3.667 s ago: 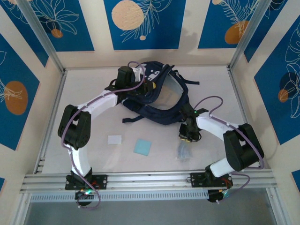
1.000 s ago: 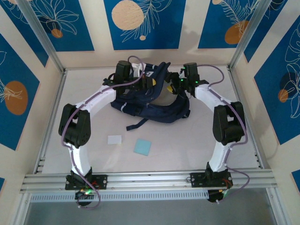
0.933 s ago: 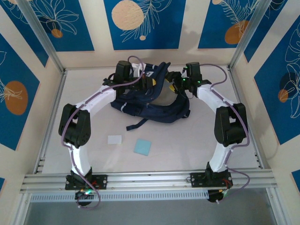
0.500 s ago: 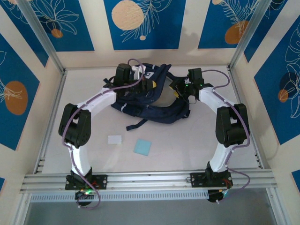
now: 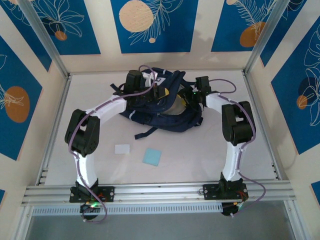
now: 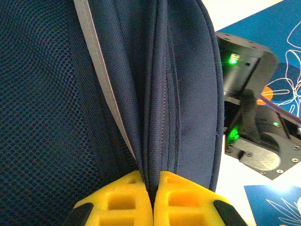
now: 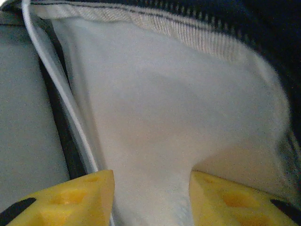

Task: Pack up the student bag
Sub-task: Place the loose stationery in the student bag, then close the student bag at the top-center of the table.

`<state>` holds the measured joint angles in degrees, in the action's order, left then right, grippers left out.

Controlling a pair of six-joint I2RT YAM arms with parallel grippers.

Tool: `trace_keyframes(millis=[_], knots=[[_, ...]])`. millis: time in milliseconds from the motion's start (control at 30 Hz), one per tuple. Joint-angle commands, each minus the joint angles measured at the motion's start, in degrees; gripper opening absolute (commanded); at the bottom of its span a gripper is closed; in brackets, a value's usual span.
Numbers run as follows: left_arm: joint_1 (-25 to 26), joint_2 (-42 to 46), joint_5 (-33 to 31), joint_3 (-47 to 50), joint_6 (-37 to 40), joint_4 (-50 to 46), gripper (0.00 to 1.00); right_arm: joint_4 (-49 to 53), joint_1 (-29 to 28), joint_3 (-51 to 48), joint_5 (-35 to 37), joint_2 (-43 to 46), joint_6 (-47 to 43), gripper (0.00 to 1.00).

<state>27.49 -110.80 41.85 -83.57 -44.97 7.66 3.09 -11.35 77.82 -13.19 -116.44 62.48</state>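
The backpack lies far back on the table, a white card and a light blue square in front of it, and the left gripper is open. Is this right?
One part is wrong. The left wrist view shows the left gripper shut on a fold of the backpack, not open. The rest is right.

The left arm (image 5: 107,106) and right arm (image 5: 235,152) have white links, black joint housings, purple cables (image 5: 227,83) and green lights (image 6: 231,60). Their fingers (image 6: 117,200) are yellow with square recesses.
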Motion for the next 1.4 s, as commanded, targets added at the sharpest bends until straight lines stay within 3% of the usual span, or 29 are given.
trace_keyframes(millis=[0,367,500,533,767,967,1133,1367], knots=[[0.55,3.09,4.63,-3.79,0.53,3.63,0.00,-8.94,-1.19,3.23,-4.05,-3.88,3.09,0.42],[0.60,3.42,4.20,-5.54,2.18,1.22,0.00,-12.14,-5.36,10.86,-4.15,-10.84,6.71,0.35],[0.55,2.80,3.82,-6.06,2.59,1.04,0.00,-12.91,-5.83,12.78,-6.65,-13.88,8.90,0.03],[0.50,2.64,3.61,-6.12,2.82,1.04,0.00,-13.69,-5.87,12.11,-6.84,-13.78,9.64,0.00],[0.02,0.79,2.72,-8.13,3.66,0.10,0.00,-15.86,-8.69,4.79,-9.01,-9.21,13.42,0.00],[-0.02,0.31,2.63,-9.07,4.09,-0.15,0.00,-12.18,-9.04,8.99,-12.71,-12.65,12.78,0.00],[0.02,0.17,1.63,-8.79,5.84,-2.11,0.00,-11.40,-6.09,5.42,-12.51,-7.43,9.94,0.29],[-0.02,-1.04,1.05,-8.36,5.77,-1.43,0.00,0.20,0.23,-2.13,-10.13,7.45,-1.70,0.56]])
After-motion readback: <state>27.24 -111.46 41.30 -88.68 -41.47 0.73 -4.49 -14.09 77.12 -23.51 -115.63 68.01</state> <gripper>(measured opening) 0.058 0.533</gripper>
